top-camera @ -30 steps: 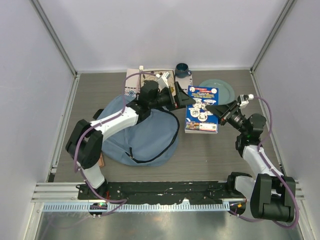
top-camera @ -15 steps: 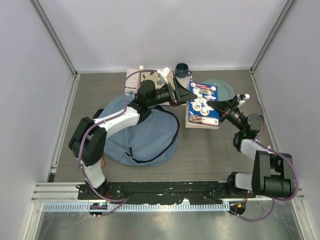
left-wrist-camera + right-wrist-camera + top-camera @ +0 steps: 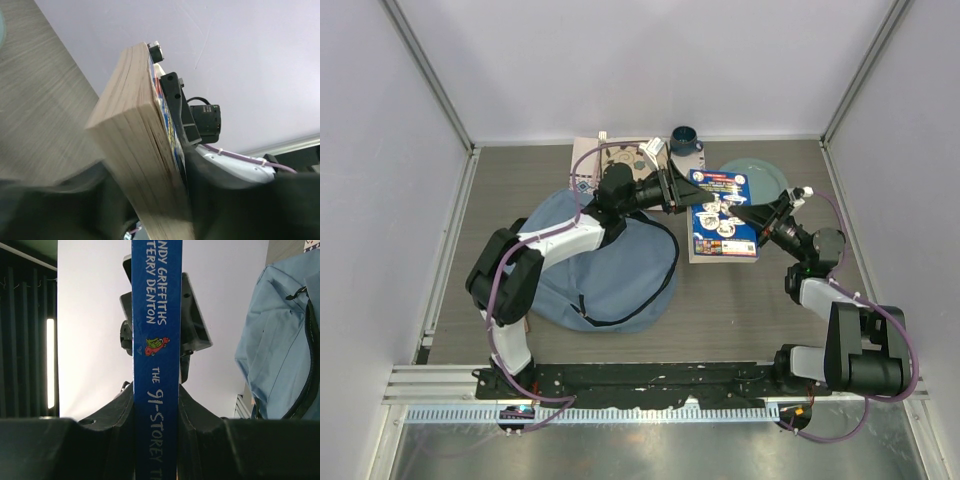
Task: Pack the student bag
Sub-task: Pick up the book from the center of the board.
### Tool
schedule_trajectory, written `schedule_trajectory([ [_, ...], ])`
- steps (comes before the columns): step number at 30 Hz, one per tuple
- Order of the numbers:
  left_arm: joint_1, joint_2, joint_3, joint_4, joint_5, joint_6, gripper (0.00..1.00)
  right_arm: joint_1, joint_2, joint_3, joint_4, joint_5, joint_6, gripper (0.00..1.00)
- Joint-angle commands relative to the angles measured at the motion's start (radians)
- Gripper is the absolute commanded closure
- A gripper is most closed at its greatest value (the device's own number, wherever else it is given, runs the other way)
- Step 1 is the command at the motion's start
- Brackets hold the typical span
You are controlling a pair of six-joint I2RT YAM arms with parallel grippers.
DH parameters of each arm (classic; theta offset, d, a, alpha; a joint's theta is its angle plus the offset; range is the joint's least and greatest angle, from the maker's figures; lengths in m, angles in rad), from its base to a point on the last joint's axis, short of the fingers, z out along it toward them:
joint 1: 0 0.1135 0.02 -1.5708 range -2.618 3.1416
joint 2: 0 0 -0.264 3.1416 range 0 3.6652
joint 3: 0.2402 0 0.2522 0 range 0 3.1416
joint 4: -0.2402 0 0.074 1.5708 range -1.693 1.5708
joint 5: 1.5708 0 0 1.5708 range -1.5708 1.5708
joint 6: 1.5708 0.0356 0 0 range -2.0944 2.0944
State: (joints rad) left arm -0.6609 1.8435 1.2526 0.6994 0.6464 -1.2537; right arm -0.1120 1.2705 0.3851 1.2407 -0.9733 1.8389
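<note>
A thick blue-covered paperback book (image 3: 723,215) is held tilted above the right half of the grey wood-grain tabletop (image 3: 500,200). Its blue spine is clamped between the fingers of the right gripper (image 3: 156,400). Its page edge is flanked by the fingers of the left gripper (image 3: 150,205); whether they press it cannot be told. The large soft light-blue fabric backpack (image 3: 605,270) is laid on the left half of the tabletop, near the book.

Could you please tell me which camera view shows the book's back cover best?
The top external view: the book shows that camera its blue back cover. The left wrist view shows mostly its page edges; the right wrist view shows only its spine.
</note>
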Motion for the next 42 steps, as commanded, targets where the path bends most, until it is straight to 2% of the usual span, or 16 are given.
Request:
schedule_trajectory([
  [1,0.004,-0.027,0.01,0.036,0.016,0.013,0.65,0.006,-0.002,0.037,0.287,-0.021,-0.01,0.98],
  [3,0.006,-0.041,0.001,0.009,0.006,0.042,0.77,0.006,-0.011,0.034,0.228,-0.018,-0.035,0.89],
  [4,0.006,-0.056,-0.004,-0.021,0.002,0.051,0.9,0.008,-0.019,0.032,0.195,-0.015,-0.074,0.75],
  [6,0.012,-0.078,-0.021,-0.06,-0.019,0.085,1.0,0.006,-0.057,0.035,0.05,-0.01,-0.142,0.58],
  [7,0.015,-0.092,-0.031,-0.096,-0.031,0.095,1.0,0.006,-0.078,0.043,-0.025,-0.004,-0.246,0.42],
  [9,0.032,-0.15,-0.08,-0.124,-0.083,0.121,1.0,0.006,-0.141,0.069,-0.38,0.033,-0.402,0.15],
  [10,0.04,-0.17,-0.097,-0.167,-0.105,0.132,1.0,0.006,-0.219,0.093,-0.564,0.06,-0.531,0.15],
  [11,0.058,-0.226,-0.116,-0.19,-0.129,0.14,1.0,0.006,-0.256,0.174,-0.98,0.19,-0.789,0.15],
  [12,0.066,-0.254,-0.154,-0.21,-0.19,0.161,1.0,0.008,-0.285,0.222,-1.15,0.265,-0.91,0.15],
  [14,0.089,-0.321,-0.195,-0.273,-0.263,0.181,1.0,0.009,-0.35,0.294,-1.353,0.379,-1.036,0.14],
  [15,0.092,-0.387,-0.229,-0.29,-0.34,0.192,1.0,0.008,-0.362,0.302,-1.374,0.415,-1.043,0.14],
  [22,0.095,-0.63,-0.364,-0.295,-0.637,0.203,1.0,0.05,-0.381,0.187,-1.137,0.323,-0.831,0.14],
  [26,0.095,-0.698,-0.409,-0.281,-0.757,0.177,1.0,0.179,-0.379,0.155,-1.054,0.367,-0.77,0.13],
  [28,0.095,-0.704,-0.41,-0.29,-0.771,0.163,1.0,0.271,-0.344,0.144,-1.02,0.399,-0.739,0.13],
  [33,0.095,-0.698,-0.426,-0.279,-0.777,0.108,1.0,0.437,-0.269,0.09,-0.73,0.458,-0.603,0.13],
  [42,0.095,-0.682,-0.461,-0.173,-0.763,0.045,1.0,0.56,-0.1,0.083,-0.411,0.504,-0.435,0.13],
])
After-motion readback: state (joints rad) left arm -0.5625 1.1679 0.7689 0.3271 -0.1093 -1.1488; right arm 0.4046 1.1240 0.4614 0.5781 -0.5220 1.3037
